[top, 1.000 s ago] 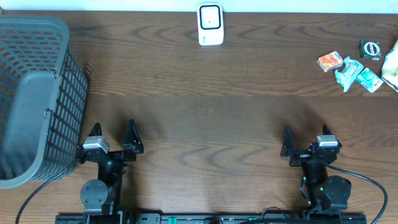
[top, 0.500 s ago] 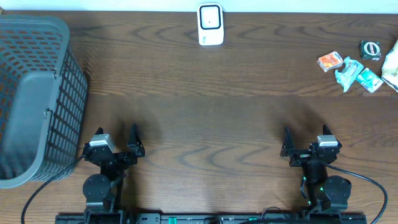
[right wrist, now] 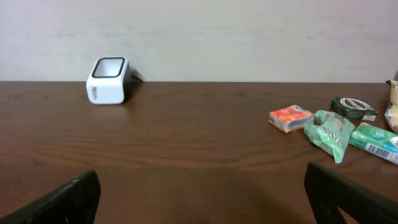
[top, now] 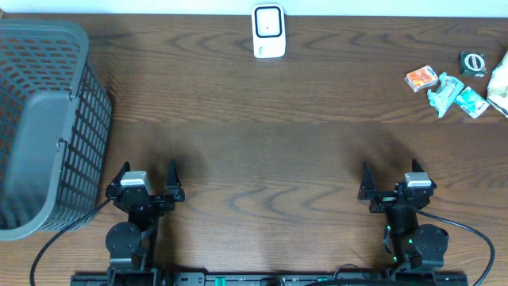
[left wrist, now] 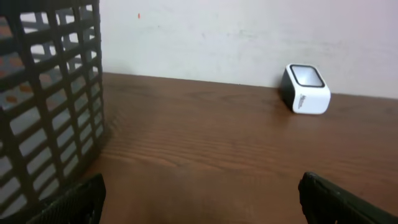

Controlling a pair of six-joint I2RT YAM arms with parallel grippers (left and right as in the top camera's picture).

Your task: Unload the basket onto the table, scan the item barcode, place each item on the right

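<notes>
Far at the right end of the dark wooden tabletop (top: 270, 135) lies a loose cluster of small items: an orange packet (top: 421, 78); just right of it a crumpled teal packet (top: 444, 91) touching a second teal packet (top: 473, 102); a dark squarish item (top: 473, 63) farther back; and a pale wrapper (top: 500, 79) cut off by the right edge; their print is too small to read. The white scanner (top: 268, 32) stands at the far edge, about mid-width, well apart from the items; a large grey mesh basket (top: 48, 127) fills the left side. Along the near edge, the left end effector (top: 146, 169) sits just beside the basket, fingers spread wide with nothing between them; the right end effector (top: 389, 176) sits toward the near right, likewise spread and empty, well apart from the items.
</notes>
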